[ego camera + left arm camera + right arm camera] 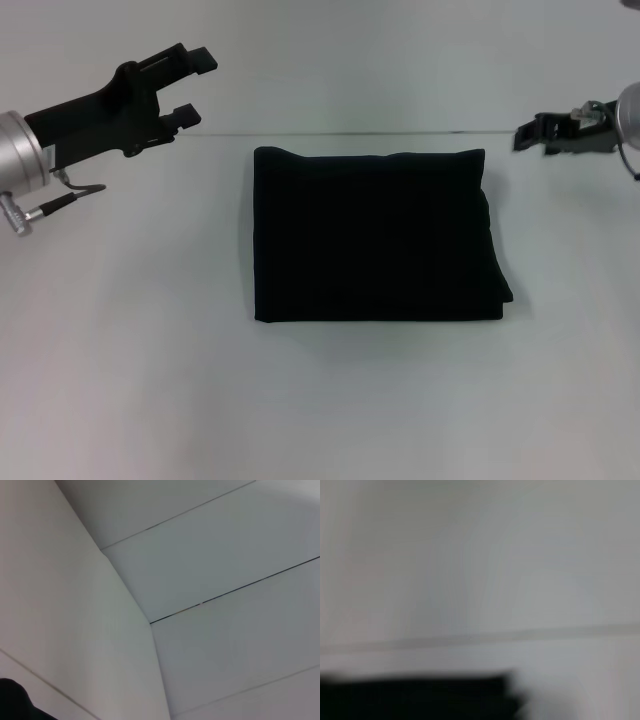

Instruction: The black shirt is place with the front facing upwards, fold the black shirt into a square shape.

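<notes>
The black shirt (375, 235) lies folded into a near-square block in the middle of the white table (150, 380). No print or label shows. A dark strip of it shows in the right wrist view (415, 697), and a dark corner shows in the left wrist view (15, 702). My left gripper (195, 88) is open and empty, raised at the far left, apart from the shirt. My right gripper (525, 135) hovers at the far right, level with the shirt's far edge, holding nothing.
A thin seam line (350, 133) runs across the table just beyond the shirt. The left wrist view shows only white wall panels with dark seams (235, 590), and a dark shape at the bottom left.
</notes>
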Robot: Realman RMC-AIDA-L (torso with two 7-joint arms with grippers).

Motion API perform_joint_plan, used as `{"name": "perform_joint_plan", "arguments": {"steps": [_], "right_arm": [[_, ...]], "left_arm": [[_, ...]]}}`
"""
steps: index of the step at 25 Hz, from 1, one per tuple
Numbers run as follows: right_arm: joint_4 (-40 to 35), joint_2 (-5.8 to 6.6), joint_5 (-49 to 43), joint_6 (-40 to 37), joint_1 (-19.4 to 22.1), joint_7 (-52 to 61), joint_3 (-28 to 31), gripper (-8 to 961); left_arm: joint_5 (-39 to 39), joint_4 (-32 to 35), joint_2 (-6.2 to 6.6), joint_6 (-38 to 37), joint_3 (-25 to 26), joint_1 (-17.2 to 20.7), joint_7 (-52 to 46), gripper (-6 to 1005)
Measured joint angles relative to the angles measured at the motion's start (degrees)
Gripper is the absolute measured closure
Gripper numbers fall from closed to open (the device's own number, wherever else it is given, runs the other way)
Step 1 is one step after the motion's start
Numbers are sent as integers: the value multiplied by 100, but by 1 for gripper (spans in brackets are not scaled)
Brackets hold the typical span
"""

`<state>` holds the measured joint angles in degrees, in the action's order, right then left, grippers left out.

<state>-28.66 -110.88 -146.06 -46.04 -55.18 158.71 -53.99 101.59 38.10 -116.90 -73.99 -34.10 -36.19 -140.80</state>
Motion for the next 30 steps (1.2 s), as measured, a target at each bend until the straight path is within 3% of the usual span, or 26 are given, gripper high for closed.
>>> {"name": "perform_joint_plan", "arguments": {"steps": [2, 4, 7, 20, 23, 27, 30], "right_arm": [[-387, -33, 585, -914, 202, -269, 139, 494], [-572, -80, 1101, -1744, 370, -424, 224, 493], [-392, -111, 1296, -2193, 446, -426, 223, 491], [135, -165, 891, -2342, 515, -231, 94, 488], [-329, -92, 632, -2633, 637, -36, 218, 487], [-1320, -31, 1094, -3203, 1042, -117, 903, 486], [-1428, 189, 1638, -3535, 1171, -406, 1542, 486]], "left_arm": [[0, 7, 2, -58, 35, 18, 0, 166], [3, 7, 6, -93, 71, 48, 6, 167], [1, 4, 7, -187, 163, 82, 46, 168], [0, -10, 6, -312, 171, 52, 68, 175], [56, -1, 14, -389, 145, 51, 70, 177], [632, 0, 111, -799, 139, 73, -71, 179], [1211, -50, 164, -1292, 173, 98, -279, 180]]}}
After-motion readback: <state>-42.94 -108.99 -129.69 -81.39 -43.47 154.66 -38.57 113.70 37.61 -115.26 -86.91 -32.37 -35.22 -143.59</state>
